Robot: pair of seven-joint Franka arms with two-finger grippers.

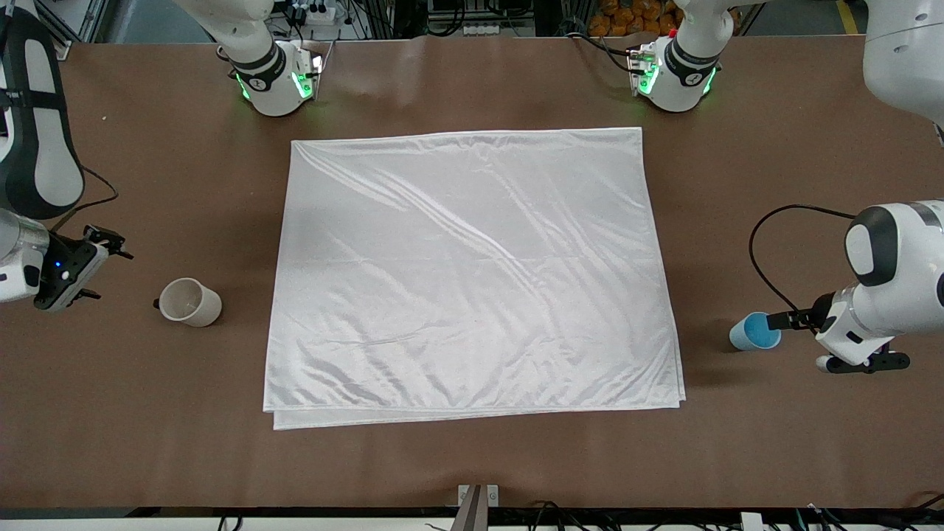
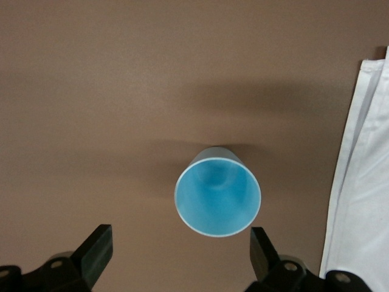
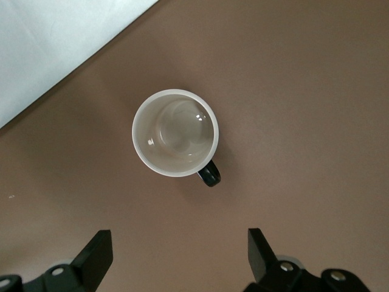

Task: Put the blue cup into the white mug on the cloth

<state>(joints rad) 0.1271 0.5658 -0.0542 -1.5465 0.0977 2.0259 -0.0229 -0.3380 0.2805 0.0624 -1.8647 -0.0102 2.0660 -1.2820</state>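
The blue cup stands upright on the bare table beside the cloth, toward the left arm's end. My left gripper is open and empty, well above the table by the cup. In the left wrist view the cup sits just ahead of the open gripper, nearer one finger, not touching. The white mug stands upright on the bare table toward the right arm's end, with its black handle showing. My right gripper is open and empty beside it. In the right wrist view the mug is ahead of the gripper.
The cloth lies flat and wrinkled in the middle of the brown table, with nothing on it. Its edge shows in the left wrist view and in the right wrist view. A black cable loops by the left arm.
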